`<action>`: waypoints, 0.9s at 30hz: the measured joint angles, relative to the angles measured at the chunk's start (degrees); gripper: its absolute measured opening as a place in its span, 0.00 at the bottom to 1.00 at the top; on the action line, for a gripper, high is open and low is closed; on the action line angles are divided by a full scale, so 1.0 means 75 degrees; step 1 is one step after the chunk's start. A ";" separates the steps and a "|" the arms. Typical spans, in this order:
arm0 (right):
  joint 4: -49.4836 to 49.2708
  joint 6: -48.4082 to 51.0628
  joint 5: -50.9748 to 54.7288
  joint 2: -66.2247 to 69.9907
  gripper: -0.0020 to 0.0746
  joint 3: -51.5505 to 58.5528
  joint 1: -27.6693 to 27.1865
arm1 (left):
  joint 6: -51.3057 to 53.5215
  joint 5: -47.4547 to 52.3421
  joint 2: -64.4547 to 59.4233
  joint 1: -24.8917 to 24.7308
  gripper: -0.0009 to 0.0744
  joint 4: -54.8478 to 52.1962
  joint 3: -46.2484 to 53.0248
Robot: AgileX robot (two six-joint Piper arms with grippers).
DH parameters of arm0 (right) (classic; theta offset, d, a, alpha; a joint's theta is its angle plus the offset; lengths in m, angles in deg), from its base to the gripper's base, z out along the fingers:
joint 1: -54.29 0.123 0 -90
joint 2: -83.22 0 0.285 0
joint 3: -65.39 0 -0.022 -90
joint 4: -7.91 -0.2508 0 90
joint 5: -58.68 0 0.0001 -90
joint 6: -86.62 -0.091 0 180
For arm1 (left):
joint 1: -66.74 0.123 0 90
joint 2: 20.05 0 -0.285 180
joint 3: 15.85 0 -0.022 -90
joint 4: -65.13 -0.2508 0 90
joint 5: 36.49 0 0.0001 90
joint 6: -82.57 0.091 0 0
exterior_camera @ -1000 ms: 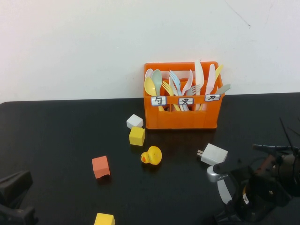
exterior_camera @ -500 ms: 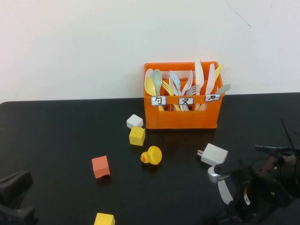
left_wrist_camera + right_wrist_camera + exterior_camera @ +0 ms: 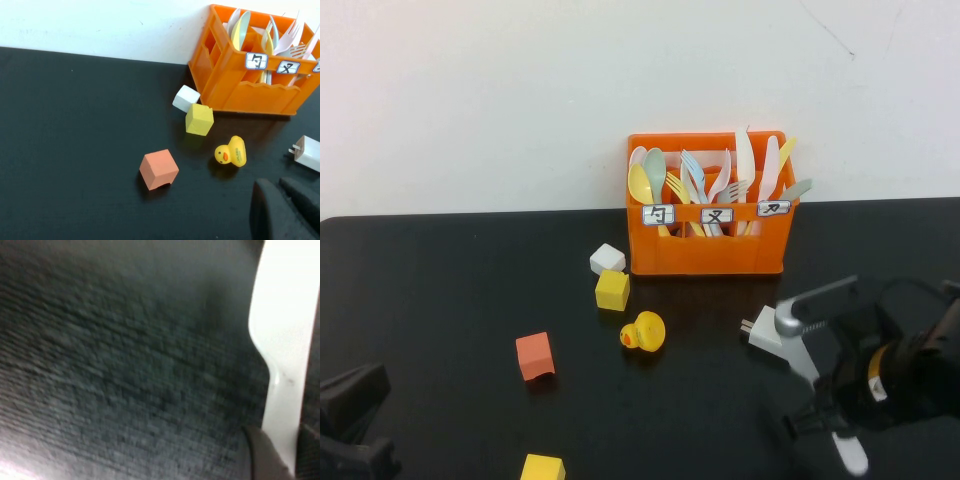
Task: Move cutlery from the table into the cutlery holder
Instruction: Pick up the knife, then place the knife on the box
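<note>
My left tool [image 3: 280, 210] sits at table [image 3: 440, 290] 7 o'clock, pressed together, empty. Cutlery holder [image 3: 708, 250] at 12 o'clock, full of cutlery. My right tool [image 3: 835, 435] at 5 o'clock, pinching a pale knife [image 3: 285, 340] just above the table.

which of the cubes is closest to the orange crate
The white cube, just off the crate's front left corner. The yellow cube beside it lies slightly farther; the orange cube and second yellow cube are well away.

Yellow duck [image 3: 644, 332], coloured cubes [image 3: 534, 356] and white charger plug [image 3: 773, 329].
</note>
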 joint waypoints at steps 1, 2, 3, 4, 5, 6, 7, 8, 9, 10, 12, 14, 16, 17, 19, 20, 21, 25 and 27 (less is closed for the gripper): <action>0.0145 0.0000 -0.0108 -0.0142 0.22 0.0000 0.0000 | 0.0000 0.0000 0.0000 0.0000 0.01 0.0000 0.0000; 0.0291 0.0005 -0.0247 -0.0284 0.22 0.0013 0.0000 | 0.0000 0.0000 0.0000 0.0000 0.01 0.0000 0.0000; 0.0410 0.0019 -0.0408 -0.0395 0.22 0.0013 0.0000 | 0.0000 0.0000 0.0000 0.0000 0.01 0.0000 0.0000; 0.0541 0.0019 -0.0614 -0.0521 0.22 0.0029 0.0000 | -0.0004 0.0000 0.0000 0.0000 0.01 0.0000 0.0000; 0.0658 0.0019 -0.0801 -0.0611 0.22 0.0029 0.0000 | -0.0017 0.0000 0.0000 0.0000 0.01 0.0000 0.0000; 0.0777 0.0019 -0.1065 -0.0695 0.21 0.0029 0.0000 | -0.0017 0.0000 0.0000 0.0000 0.01 0.0000 0.0000; 0.0890 0.0019 -0.1340 -0.0747 0.21 0.0029 0.0000 | -0.0017 0.0000 0.0000 0.0000 0.01 0.0000 0.0000; 0.0995 0.0019 -0.1618 -0.0767 0.21 0.0013 0.0000 | -0.0017 0.0000 0.0000 0.0000 0.01 0.0000 0.0000; 0.1070 0.0019 -0.1841 -0.0767 0.22 -0.0022 0.0000 | -0.0017 -0.0015 0.0000 0.0000 0.01 0.0000 0.0000; 0.1181 0.0019 -0.2121 -0.0767 0.21 -0.0043 0.0000 | -0.0017 -0.0016 0.0000 0.0000 0.01 0.0000 0.0000; 0.1290 0.0037 -0.2560 -0.0737 0.21 -0.0153 0.0000 | -0.0035 -0.0032 0.0000 0.0000 0.01 0.0000 0.0000; 0.1342 0.0121 -0.2958 -0.0652 0.21 -0.0307 -0.0014 | -0.0068 -0.0032 0.0000 0.0000 0.01 0.0000 0.0000; 0.1368 0.0205 -0.3147 -0.0527 0.21 -0.0546 -0.0098 | -0.0125 -0.0032 0.0000 0.0000 0.01 0.0000 0.0000; 0.1368 0.0225 -0.3183 -0.0458 0.21 -0.0673 -0.0177 | -0.0146 -0.0032 0.0000 0.0000 0.01 0.0000 0.0000; 0.1375 0.0258 -0.3321 -0.0350 0.21 -0.0874 -0.0374 | -0.0153 -0.0032 0.0000 0.0000 0.01 0.0000 0.0000; 0.1375 0.0279 -0.3424 -0.0317 0.21 -0.0979 -0.0500 | -0.0153 -0.0032 0.0000 0.0000 0.01 0.0000 0.0000; 0.1350 0.0277 -0.3517 -0.0300 0.21 -0.1030 -0.0608 | -0.0173 -0.0032 0.0000 0.0000 0.01 0.0000 0.0000; 0.1162 0.0292 -0.4438 -0.0267 0.21 -0.1079 -0.1149 | -0.0171 -0.0032 0.0000 0.0000 0.01 0.0000 0.0000; 0.1069 0.0321 -0.4959 -0.0182 0.21 -0.1091 -0.1370 | -0.0171 -0.0061 0.0000 0.0000 0.01 0.0000 0.0000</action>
